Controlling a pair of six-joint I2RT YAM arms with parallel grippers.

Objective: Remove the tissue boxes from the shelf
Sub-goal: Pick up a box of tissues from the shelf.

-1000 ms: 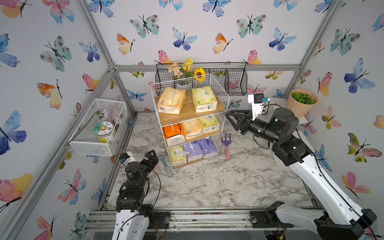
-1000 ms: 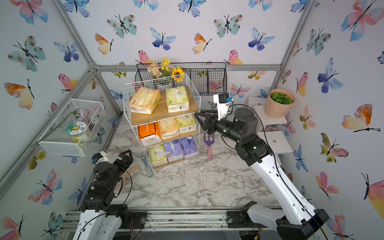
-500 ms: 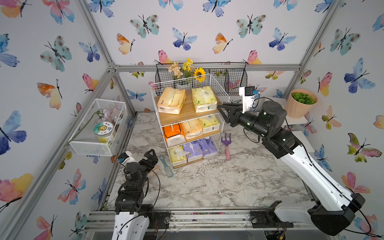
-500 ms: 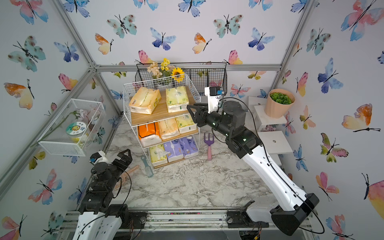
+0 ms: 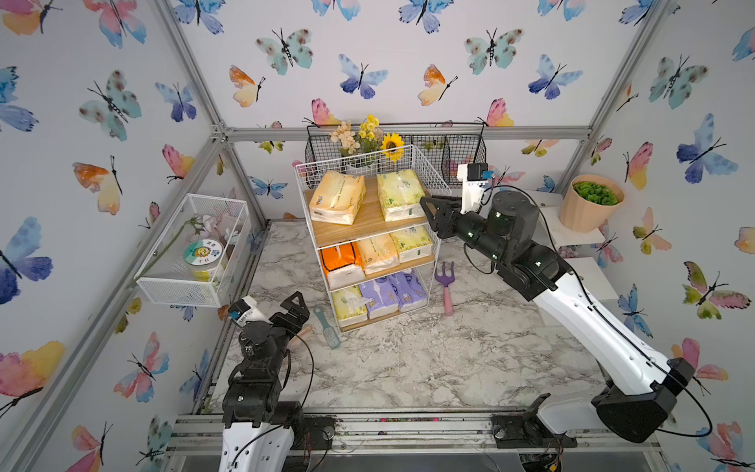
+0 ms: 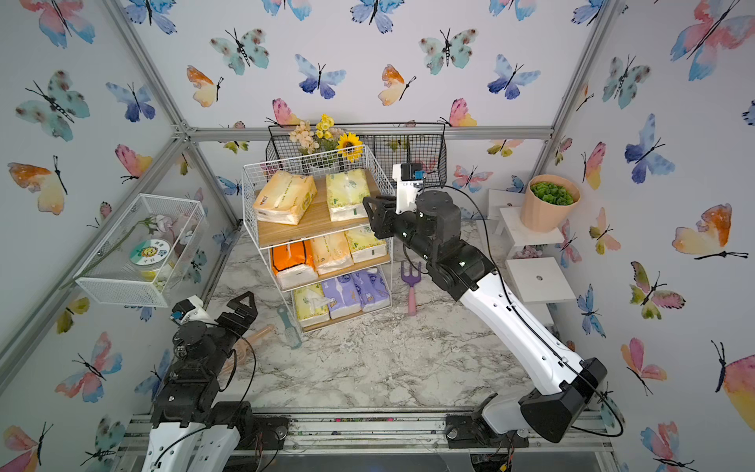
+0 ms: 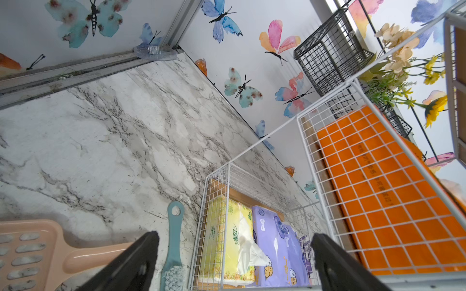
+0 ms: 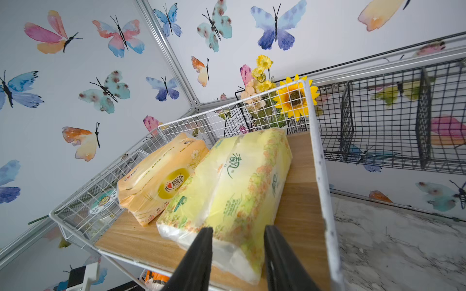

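Right gripper (image 8: pixel 238 230) advanced to shelf (image 5: pixel 434 182) top board, jaws part-closed astride soft yellow-green pack (image 5: pixel 400 199), grip indeterminable; shelf rim stood just beside. Peach pack (image 5: pixel 337 202) lay adjacent; six packs (image 5: pixel 376 253) sat below. Left gripper (image 7: pixel 233 236) gaped wide near brush (image 5: pixel 327 327).

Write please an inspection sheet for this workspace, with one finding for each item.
Surface: marble table, no spill seen.
Job's things: eight tissue packs, all on the shelf.
Clutter: purple fork, teal brush, pink scoop on the table.
Hands: left hand open, low beside the shelf; right hand part-closed at the yellow-green pack on the top board.
Cables: black cables follow both arms, none caught.
Surroundings: black baskets, white mesh box, potted plant.
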